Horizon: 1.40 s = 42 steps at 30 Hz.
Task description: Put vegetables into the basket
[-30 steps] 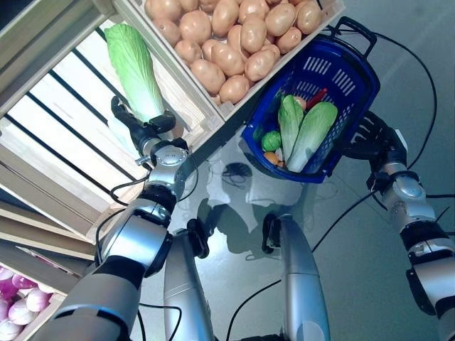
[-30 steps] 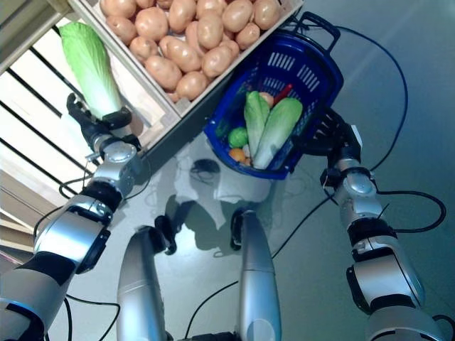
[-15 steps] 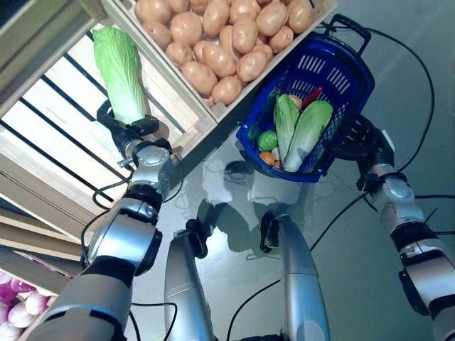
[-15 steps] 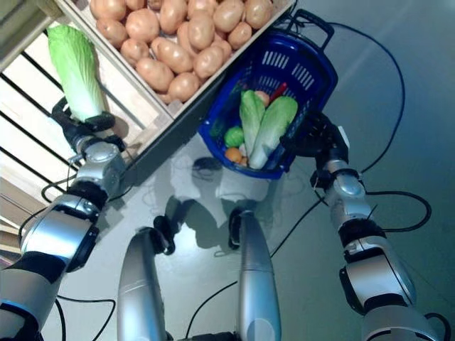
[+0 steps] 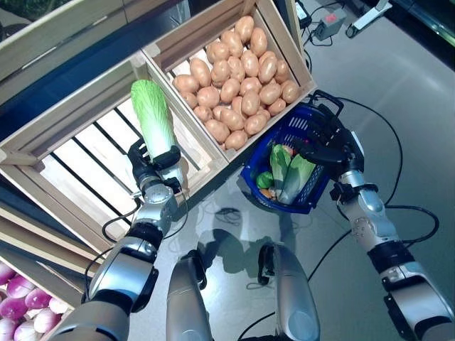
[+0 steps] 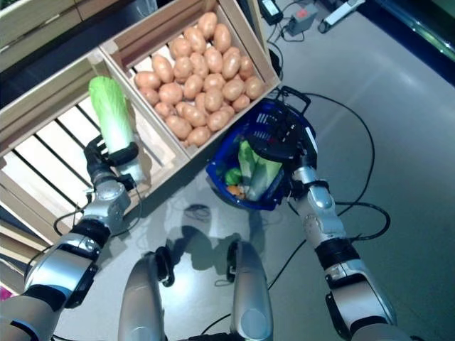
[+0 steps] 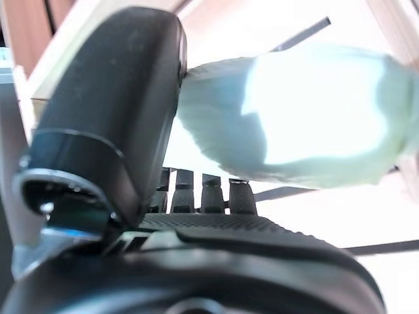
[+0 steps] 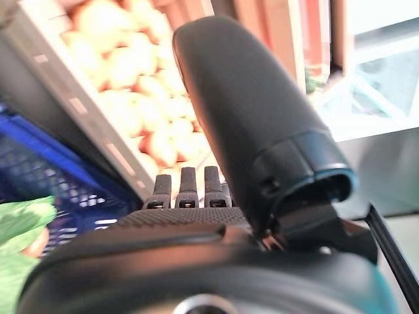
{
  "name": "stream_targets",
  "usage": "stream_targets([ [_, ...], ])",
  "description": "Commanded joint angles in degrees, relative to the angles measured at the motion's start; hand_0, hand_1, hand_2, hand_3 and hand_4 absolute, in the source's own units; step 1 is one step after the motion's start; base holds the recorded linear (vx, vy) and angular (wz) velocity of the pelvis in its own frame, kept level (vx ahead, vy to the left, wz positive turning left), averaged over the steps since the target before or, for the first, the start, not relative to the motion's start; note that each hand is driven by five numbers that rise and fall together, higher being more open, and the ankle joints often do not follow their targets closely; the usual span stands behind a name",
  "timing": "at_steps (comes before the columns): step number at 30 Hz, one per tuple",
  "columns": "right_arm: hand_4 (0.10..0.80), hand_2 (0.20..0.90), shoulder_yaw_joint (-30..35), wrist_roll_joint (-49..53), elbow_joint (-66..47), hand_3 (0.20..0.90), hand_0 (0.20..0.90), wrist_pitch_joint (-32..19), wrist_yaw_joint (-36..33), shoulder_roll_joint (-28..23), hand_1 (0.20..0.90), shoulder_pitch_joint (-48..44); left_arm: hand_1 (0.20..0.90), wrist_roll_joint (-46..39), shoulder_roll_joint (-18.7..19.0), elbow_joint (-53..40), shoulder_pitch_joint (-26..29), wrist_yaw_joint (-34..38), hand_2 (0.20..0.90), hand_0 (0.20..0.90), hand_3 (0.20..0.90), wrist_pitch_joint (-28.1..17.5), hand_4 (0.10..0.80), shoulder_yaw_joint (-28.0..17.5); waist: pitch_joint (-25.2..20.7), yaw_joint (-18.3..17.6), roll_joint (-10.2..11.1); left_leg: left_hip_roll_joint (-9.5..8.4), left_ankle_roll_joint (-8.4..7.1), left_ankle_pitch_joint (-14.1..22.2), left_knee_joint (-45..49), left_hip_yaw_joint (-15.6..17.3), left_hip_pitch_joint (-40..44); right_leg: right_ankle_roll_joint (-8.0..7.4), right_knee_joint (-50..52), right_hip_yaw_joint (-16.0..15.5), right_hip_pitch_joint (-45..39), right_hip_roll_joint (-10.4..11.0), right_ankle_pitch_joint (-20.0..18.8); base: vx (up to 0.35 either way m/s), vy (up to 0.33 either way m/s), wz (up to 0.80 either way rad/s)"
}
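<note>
My left hand [image 5: 153,168] is shut on the base of a long green napa cabbage [image 5: 152,116], held upright over the slatted crate by the divider. In the left wrist view the pale cabbage [image 7: 294,118] sits against the thumb [image 7: 111,111]. My right hand [image 5: 328,144] is open above the blue plastic basket [image 5: 286,204], which stands on the floor just below the potato crate's corner. Two cabbages [image 5: 290,174], a small green vegetable [image 5: 264,180] and a red one lie in the basket.
A wooden crate full of potatoes [image 5: 238,71] stands at the back, beside the slatted crate [image 5: 78,170] the cabbage is over. Purple onions [image 5: 13,312] show at the lower left. A power strip [image 5: 328,24] and cables lie on the grey floor behind.
The camera has shifted and now takes in both crates whole. The left hand has closed on the cabbage, now more upright. The basket remains on the floor by the potato crate's corner.
</note>
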<state>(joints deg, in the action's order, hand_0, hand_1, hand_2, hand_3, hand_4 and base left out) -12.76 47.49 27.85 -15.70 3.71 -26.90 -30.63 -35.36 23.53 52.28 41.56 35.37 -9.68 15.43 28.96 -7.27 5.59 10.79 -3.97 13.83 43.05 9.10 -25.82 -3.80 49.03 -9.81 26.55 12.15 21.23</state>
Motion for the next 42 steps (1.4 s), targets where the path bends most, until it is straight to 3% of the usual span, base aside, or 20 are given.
stream_targets([
  [1,0.8,0.9,4.5,-2.02,-7.69,0.9,0.9,-6.72,1.01,2.06,0.9,3.64,0.3,4.93,-0.06,-6.72,-4.66,-0.92,0.3,0.3,0.3,-10.64,0.4,-0.98,-10.89,0.64,-1.44,-1.78,3.67,4.2,-7.72,5.02,11.09,0.61,-13.8,-0.36,-8.2,-0.8,-7.32,0.181,0.014,-0.06],
  [7,0.8,0.9,8.51,3.52,-11.89,0.9,0.9,-2.52,5.95,4.79,0.9,11.54,0.3,9.6,-7.09,-16.85,-18.28,-1.02,0.3,0.3,0.3,-15.12,0.4,-2.57,-18.23,3.28,-2.11,-4.63,2.44,-0.71,-23.34,5.77,23.73,0.1,-33.69,-4.18,-24.2,-3.75,-11.69,0.202,0.013,0.03],
  [10,0.8,0.9,10.86,9.44,-14.51,0.9,0.9,0.04,9.24,6.03,0.9,13.76,0.3,14.09,-7.15,-22.49,-22.84,-2.02,0.3,0.3,0.3,-16.47,0.4,-2.19,-20.22,4.49,-2.01,-5.31,2.23,-3.94,-29.95,5.91,27.24,0.06,-40.66,-5.61,-28.58,-4.21,-15.02,0.043,0.02,0.16],
  [13,0.8,0.9,11.84,12.89,-16.07,0.9,0.9,2.52,10.34,6.7,0.9,14.0,0.3,17.52,-6.53,-27.98,-25.39,-4.84,0.3,0.3,0.3,-16.77,0.4,-0.39,-22.13,5.62,-2.26,-5.59,1.67,-6.94,-37.96,5.36,30.74,-0.93,-46.8,-6.48,-31.73,-4.57,-18.05,0.016,0.034,0.13],
  [19,0.8,0.9,12.23,18.34,-14.17,0.9,0.9,8.38,10.65,4.75,0.9,10.06,0.3,22.24,-4.24,-33.81,-25.3,-9.27,0.3,0.3,0.3,-19.16,0.4,4.13,-24.33,7.32,-2.53,-5.52,0.46,-11.03,-48.05,3.19,34.02,-1.67,-54.03,-7.75,-34.88,-5.59,-21.64,0.029,0.018,0.23],
  [28,0.8,0.9,10.58,19.94,-9.81,0.9,0.9,15.81,7.64,2.19,0.9,4.36,0.3,25.49,-1.65,-38.93,-26.11,-16.25,0.3,0.3,0.3,-23.24,0.4,7.56,-25.27,8.96,-2.32,-5.61,0.93,-10.3,-48.05,3.28,34.16,-1.47,-54.03,-7.97,-34.52,-5.75,-21.51,0.015,0.012,0.11],
  [42,0.8,0.9,4.88,22.95,0.27,0.9,0.9,22.72,5.91,1.59,0.9,-5.84,0.3,26.85,-0.53,-42.72,-23.24,-21.19,0.3,0.3,0.3,-24.11,0.4,15.55,-25.45,10.61,-2.19,-5.77,1.18,-9.56,-48.05,2.45,35.38,-1.46,-54.03,-8.78,-36.07,-6.05,-21.01,0.008,0.0,0.01],
])
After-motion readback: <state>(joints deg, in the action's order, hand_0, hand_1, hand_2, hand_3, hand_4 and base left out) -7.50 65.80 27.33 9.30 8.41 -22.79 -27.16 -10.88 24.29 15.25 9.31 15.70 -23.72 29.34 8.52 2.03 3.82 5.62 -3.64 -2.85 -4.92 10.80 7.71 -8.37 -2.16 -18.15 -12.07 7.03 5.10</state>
